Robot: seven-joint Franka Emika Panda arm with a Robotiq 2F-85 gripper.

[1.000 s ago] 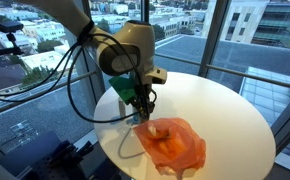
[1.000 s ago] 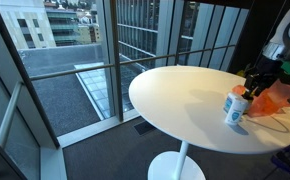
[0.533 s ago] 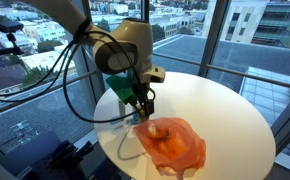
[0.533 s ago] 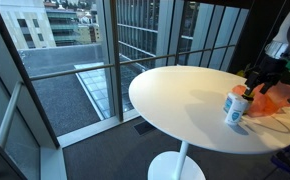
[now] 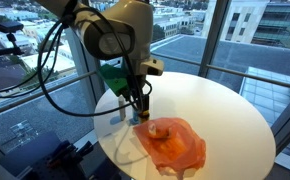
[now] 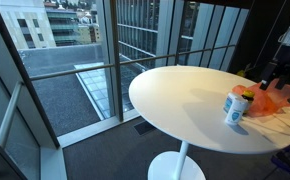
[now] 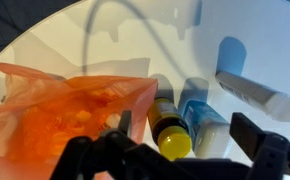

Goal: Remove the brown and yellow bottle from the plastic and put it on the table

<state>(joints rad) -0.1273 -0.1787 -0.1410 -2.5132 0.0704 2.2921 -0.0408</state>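
No text, brand, number or sign is legible in any view. The label on the blue and white bottle (image 6: pixel 235 106) is too small to read in both exterior views (in the wrist view it is blurred). The brown and yellow bottle (image 7: pixel 169 126) shows no readable marking. The orange plastic bag (image 7: pixel 55 115) shows no print that can be made out.

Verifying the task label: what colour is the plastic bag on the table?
The plastic bag is translucent orange, clearest in the wrist view.
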